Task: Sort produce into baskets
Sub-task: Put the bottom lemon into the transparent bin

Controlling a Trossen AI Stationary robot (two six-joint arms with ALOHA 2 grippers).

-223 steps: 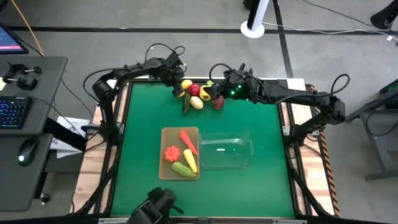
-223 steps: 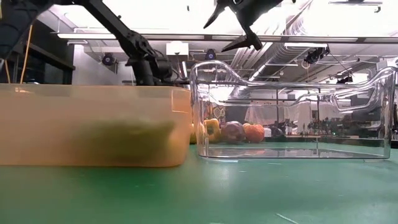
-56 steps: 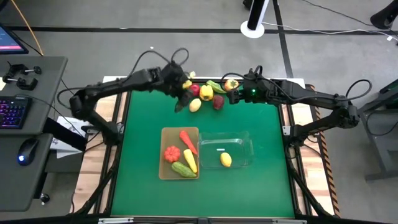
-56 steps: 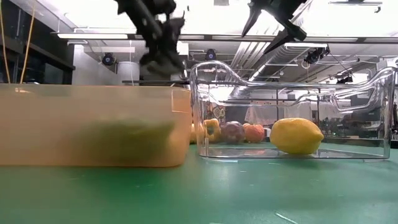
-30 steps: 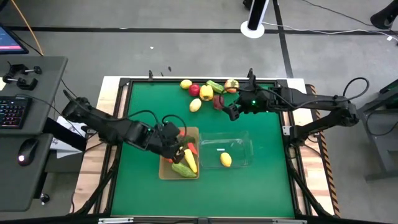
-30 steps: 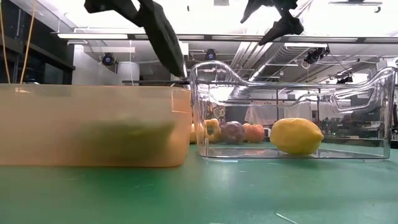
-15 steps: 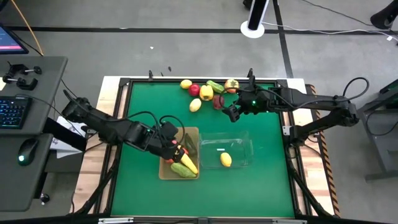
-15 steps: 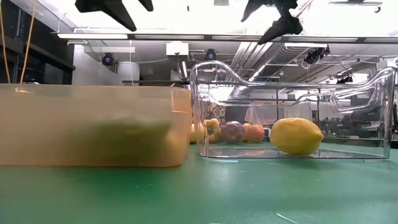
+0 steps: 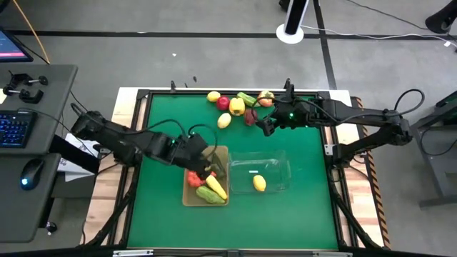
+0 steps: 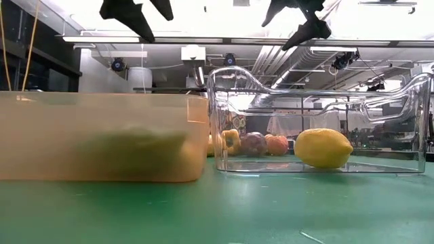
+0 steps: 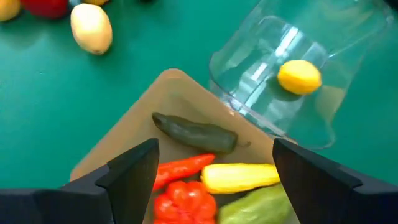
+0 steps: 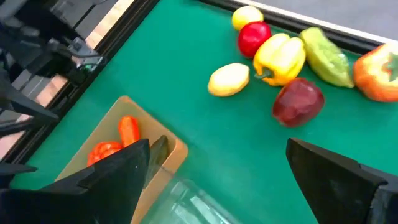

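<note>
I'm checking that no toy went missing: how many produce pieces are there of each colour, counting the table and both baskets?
Yellow pieces: 5
Green pieces: 3
Red or orange pieces: 5
Total: 13

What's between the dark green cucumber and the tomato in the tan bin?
The orange carrot lies between the dark green cucumber and red tomato, seen in the left wrist view.

Probably a lab: ceiling ducts, floor cables, keyboard
</note>
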